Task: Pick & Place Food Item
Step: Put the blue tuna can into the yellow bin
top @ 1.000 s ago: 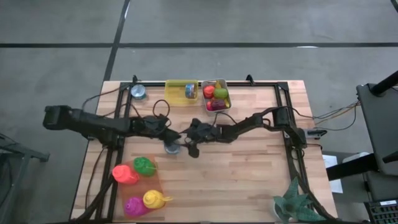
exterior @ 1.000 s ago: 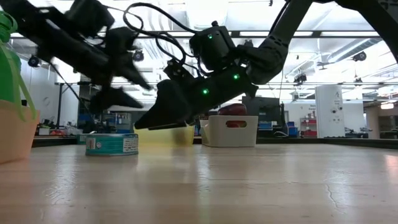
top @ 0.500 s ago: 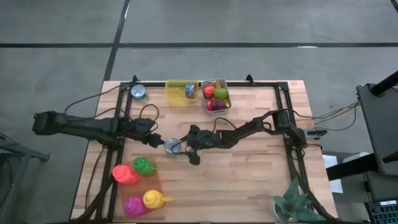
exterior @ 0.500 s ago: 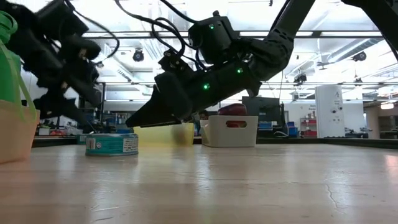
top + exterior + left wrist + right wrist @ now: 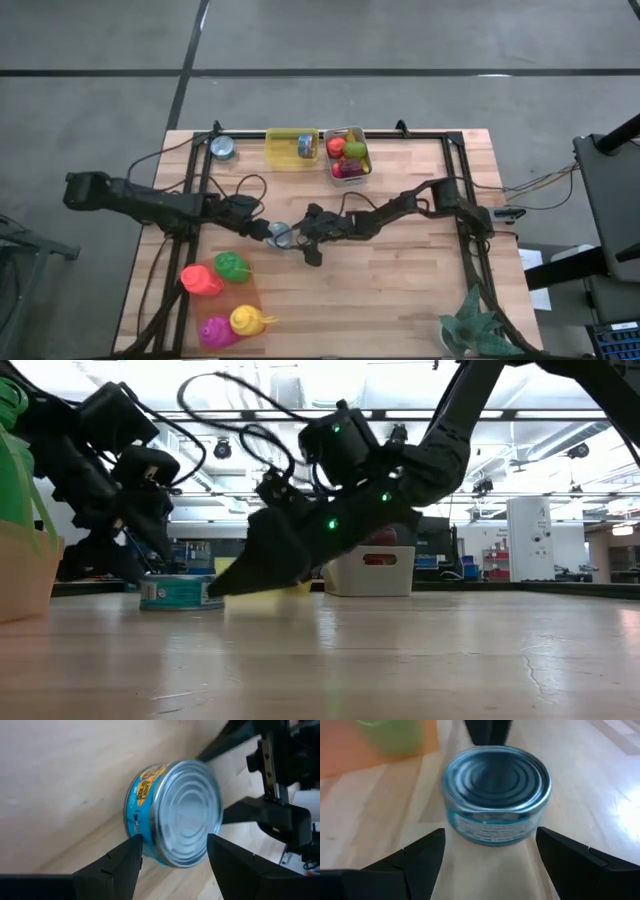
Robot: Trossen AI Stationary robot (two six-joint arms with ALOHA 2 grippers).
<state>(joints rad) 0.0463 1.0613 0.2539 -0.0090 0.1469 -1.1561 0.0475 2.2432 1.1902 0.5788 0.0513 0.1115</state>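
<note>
- Low round tin can with a blue label (image 5: 279,236) stood upright on the wooden table (image 5: 400,290), near its middle, between the two grippers.
- The left gripper (image 5: 262,230) was at the can from the left side; in its wrist view its two dark fingers (image 5: 112,865) stood apart on both sides of the can, not pressed on it.
- The right gripper (image 5: 303,240) was at the can from the right side, with its fingers (image 5: 417,857) spread wide and the can between them; I could not tell if they touched it.
- In the low view the right gripper hid one end of the can (image 5: 180,592), and the left gripper covered a part of the other end.
- I counted three tin cans: this one, a second can (image 5: 222,149) at the far left corner, and a third can (image 5: 306,146) inside the yellow bin (image 5: 280,159).
- The white bin (image 5: 362,168) beside it held round pieces of food, red, green and pink; the exact number was hard to make out.
- Four bright toy-like things, green (image 5: 232,266), red (image 5: 200,281), pink (image 5: 215,331) and yellow (image 5: 248,320), lay at the near left corner.
- A green plant (image 5: 480,330) was cut off at the near right edge.
</note>
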